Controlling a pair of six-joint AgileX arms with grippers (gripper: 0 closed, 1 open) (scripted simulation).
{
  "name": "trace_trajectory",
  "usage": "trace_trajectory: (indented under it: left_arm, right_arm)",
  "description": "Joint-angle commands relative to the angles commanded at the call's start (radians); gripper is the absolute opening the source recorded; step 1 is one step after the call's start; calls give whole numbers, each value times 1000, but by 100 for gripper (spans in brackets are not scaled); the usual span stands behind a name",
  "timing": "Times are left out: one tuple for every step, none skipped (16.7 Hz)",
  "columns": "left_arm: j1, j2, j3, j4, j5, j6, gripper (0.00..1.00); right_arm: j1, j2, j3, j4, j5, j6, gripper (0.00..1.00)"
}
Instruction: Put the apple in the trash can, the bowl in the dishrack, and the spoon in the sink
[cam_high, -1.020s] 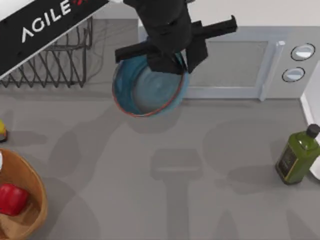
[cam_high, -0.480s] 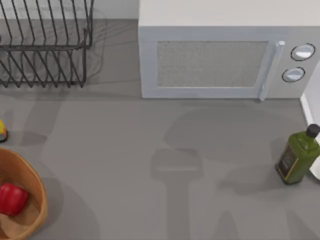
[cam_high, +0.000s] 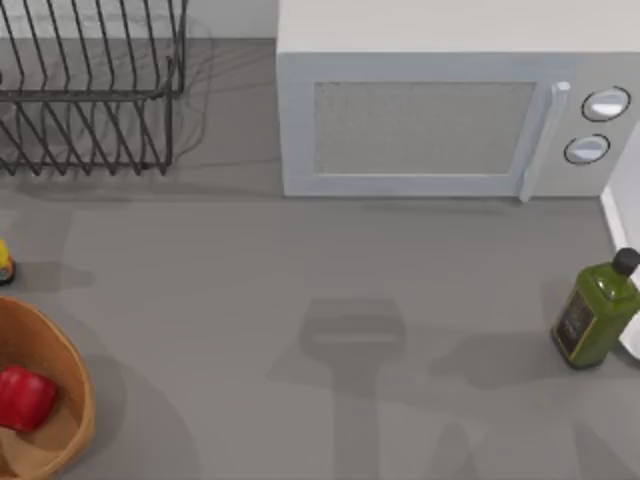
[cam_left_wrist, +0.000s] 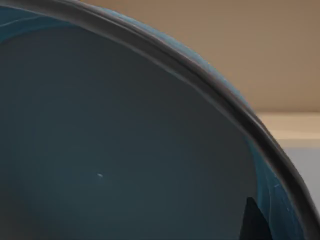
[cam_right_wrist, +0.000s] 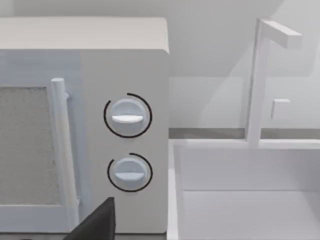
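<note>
Our left wrist view looks close into the bowl (cam_left_wrist: 125, 150); our left hand holds the bowl, our right hand is empty. The apple (cam_high: 24, 397) lies in the trash can (cam_high: 78, 400).

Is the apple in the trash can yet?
In. The apple lies inside the trash can, against its paler inner wall, at the table's left edge.

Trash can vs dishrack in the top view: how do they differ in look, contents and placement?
The trash can is a round, solid-walled, tan-orange container; the dishrack is a dark thin-wire frame with prongs you can see through. The trash can holds the apple; the dishrack's visible part holds nothing. The trash can sits at the near left corner; the dishrack at the far left, beside the microwave. Both are cut off by the picture's left edge.
</note>
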Motion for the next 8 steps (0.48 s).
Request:
trace_trajectory:
  left_arm:
    - [0, 0, 0, 0, 0, 0, 0]
    - [0, 0, 0, 0, 0, 0, 0]
    - [0, 0, 0, 0, 0, 0, 0]
    - [-3, 3, 3, -2, -3, 0, 0]
    - [-3, 4, 3, -1, -3, 0, 0]
    - [-4, 13, 1, 9, -4, 0, 0]
    - [-6, 31, -2, 29, -6, 0, 0]
    - [-9, 56, -6, 58, -9, 0, 0]
  right_arm:
    - [0, 0, 0, 0, 0, 0, 100]
    - [0, 0, 0, 0, 0, 0, 100]
    - [0, 0, 0, 0, 0, 0, 100]
    - [0, 0, 0, 0, 0, 0, 100]
    - [0, 0, 0, 0, 0, 0, 100]
    - [0, 0, 0, 0, 0, 0, 100]
    - [0, 0, 0, 0, 0, 0, 100]
    - [0, 0, 0, 0, 0, 0, 100]
